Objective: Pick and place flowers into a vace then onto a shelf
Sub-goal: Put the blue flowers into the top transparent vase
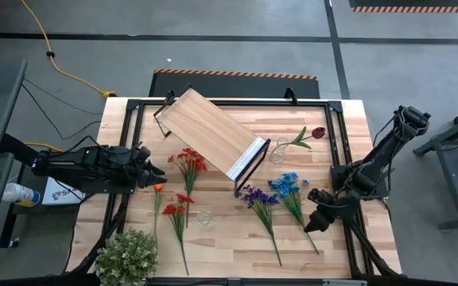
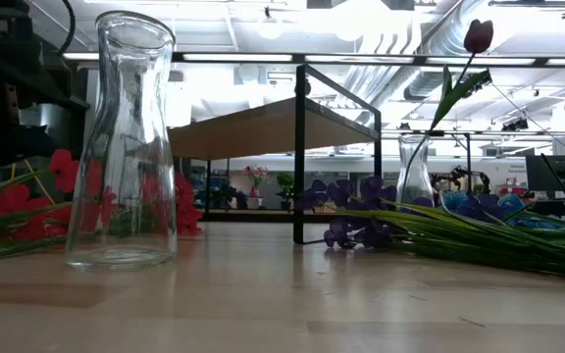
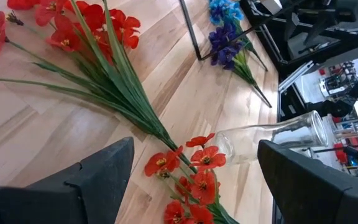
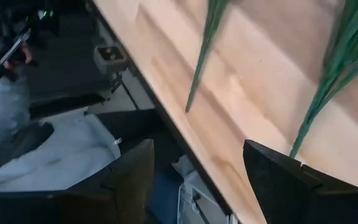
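Observation:
The shelf stands slantwise on its black frame at the table's far middle. Beside its right end a glass vase holds one dark red flower. An empty vase stands upright near the front middle. Red, orange, red, purple and blue flowers lie flat on the table. My left gripper is open at the left, beside the red sprigs. My right gripper is open at the front right, over the blue sprig's stem end, holding nothing.
A bushy pale green plant sits at the front left corner. Black frame rails run along the table's sides. Bare wood lies between the empty vase and the purple flowers. The table's front edge is close under my right gripper.

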You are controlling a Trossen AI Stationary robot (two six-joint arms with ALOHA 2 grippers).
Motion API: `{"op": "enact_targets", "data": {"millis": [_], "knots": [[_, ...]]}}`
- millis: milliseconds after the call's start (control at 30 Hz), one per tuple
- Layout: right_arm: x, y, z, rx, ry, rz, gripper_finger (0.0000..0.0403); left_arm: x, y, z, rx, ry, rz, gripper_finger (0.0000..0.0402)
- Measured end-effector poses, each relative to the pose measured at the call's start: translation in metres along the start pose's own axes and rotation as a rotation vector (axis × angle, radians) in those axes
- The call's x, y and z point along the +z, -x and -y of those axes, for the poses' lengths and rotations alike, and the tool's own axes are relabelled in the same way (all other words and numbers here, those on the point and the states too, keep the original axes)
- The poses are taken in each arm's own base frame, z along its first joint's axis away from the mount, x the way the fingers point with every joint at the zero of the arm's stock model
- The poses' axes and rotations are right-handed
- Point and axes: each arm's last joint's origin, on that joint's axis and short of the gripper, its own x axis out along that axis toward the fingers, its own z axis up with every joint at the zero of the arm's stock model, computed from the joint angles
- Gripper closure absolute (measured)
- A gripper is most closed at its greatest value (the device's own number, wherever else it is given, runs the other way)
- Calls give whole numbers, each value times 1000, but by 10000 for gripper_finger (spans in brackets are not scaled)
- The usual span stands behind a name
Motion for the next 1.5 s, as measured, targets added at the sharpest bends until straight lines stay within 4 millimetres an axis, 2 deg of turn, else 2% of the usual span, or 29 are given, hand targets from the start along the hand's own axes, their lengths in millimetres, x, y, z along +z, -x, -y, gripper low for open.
{"op": "enact_targets", "data": {"millis": [267,700,1500], "knots": [[7,0,8,-109,-60,-114,212,0,0,0,0,0,0,25],[17,-5,9,-132,-92,-21,262,0,0,0,0,0,1,25],[17,-56,29,-348,-140,-36,265,0,0,0,0,0,0,25]]}}
